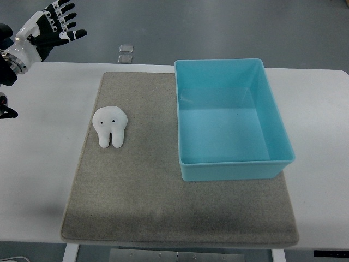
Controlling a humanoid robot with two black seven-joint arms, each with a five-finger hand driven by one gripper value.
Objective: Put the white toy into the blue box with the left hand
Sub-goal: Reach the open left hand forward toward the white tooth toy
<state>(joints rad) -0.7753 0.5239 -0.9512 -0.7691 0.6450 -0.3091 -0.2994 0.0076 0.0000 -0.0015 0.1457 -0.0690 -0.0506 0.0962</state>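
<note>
A single top view looks steeply down from the desk end at the robot's right, far enough off to take in the whole mat (142,202), the box (234,164), both desk ends and floor (218,27) beyond.

The tooth-shaped toy (110,126) is showing plain white with two small black dots for eyes. The box (232,164) is showing a uniform light turquoise blue. The mat (142,202) is looking speckled grey-beige, the worktop (43,180) white, and the left robot hand (54,24) black with white segments.
</note>
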